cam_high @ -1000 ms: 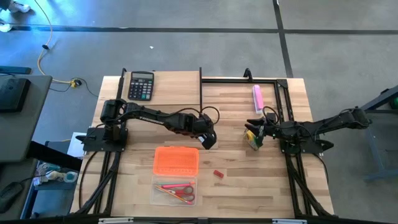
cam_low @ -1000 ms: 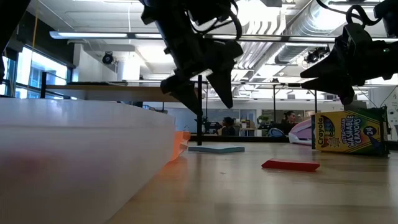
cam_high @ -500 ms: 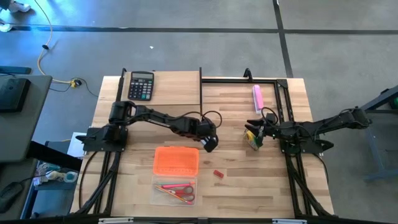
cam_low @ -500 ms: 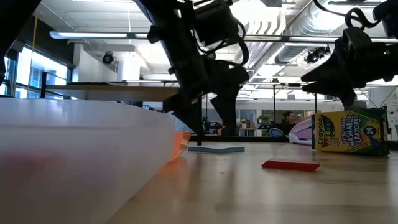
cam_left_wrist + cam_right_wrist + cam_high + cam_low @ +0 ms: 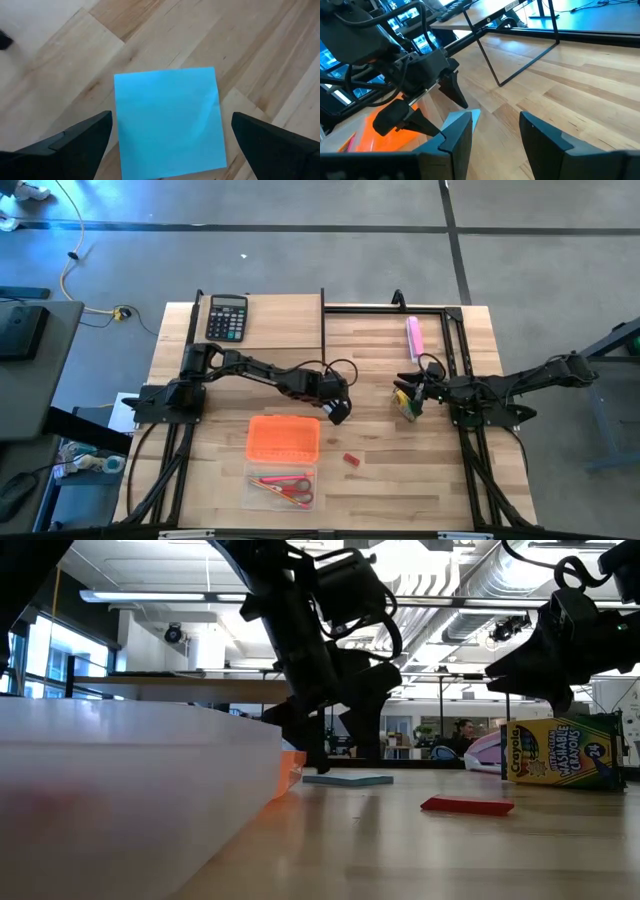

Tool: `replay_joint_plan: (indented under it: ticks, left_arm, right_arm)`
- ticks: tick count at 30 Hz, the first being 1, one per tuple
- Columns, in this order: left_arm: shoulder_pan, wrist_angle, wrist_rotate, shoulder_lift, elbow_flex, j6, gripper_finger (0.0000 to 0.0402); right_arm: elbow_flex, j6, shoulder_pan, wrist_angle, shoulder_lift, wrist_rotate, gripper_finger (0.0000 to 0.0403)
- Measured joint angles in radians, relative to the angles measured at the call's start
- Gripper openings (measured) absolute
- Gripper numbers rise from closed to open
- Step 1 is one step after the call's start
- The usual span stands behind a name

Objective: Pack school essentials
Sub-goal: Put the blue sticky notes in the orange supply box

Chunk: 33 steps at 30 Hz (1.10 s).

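Two arms at a wooden table (image 5: 230,480). Item one: left gripper (image 5: 170,145), low over the table's middle, fingers spread wide to either side of the light-blue square notepad (image 5: 167,120), which lies flat on the wood between them; not gripped. Item two: right gripper (image 5: 405,392), right of centre, poised at the yellow-green crayon box (image 5: 562,752); its fingers stand partly apart in the right wrist view, and whether they touch the box cannot be told from these views. Item three: orange pencil case (image 5: 284,437), near the front edge, with a clear tray (image 5: 281,487) just in front holding red-handled scissors (image 5: 288,484) and what seems to be a red pen. Item four: tiny red eraser (image 5: 350,459), loose on the wood right of the case. Item five: black calculator (image 5: 227,317), far left corner. Item six: pink oblong bar (image 5: 414,337), far side, right half
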Motion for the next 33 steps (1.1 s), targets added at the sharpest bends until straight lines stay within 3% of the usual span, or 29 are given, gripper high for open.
replay_joint_plan:
  ticks: [14, 33]
  left_arm:
    - [-0.002, 0.028, 0.027, 0.04, 0.005, -0.008, 0.04]
    - [-0.022, 0.032, -0.035, 0.073, 0.003, 0.071, 0.04]
  right_arm:
    - [0.0, 0.0, 0.0, -0.007, 0.0, 0.0, 0.0154]
    - [0.0, 0.0, 0.0, -0.029, 0.0, 0.0, 0.0154]
